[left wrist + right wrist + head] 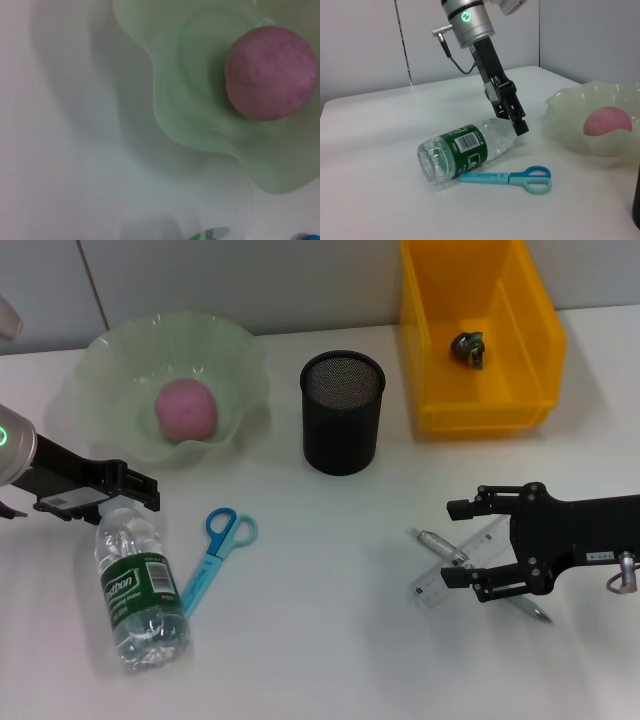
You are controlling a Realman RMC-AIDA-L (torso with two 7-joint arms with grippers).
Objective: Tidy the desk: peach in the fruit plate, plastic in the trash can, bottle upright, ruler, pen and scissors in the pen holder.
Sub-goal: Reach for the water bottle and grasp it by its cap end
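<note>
Head view: the water bottle (139,585) lies on its side in front of the fruit plate (110,355), its neck toward the plate; the left gripper (125,498) is at the neck, seemingly closed around it; the blue scissors (217,552) lie just beside the bottle; the right gripper (478,545) hangs with fingers apart over the ruler (462,568) and pen (440,547).

Left wrist view: the plate (190,110) with the peach (270,73) in it, and bits of the bottle's label and the blue scissors at the bottom edge.

Right wrist view: the bottle (465,152) looks nearly empty, so probably light, thin-walled and slippery; the stiff neck is the best hold, where the left gripper (518,125) is clamped.
</note>
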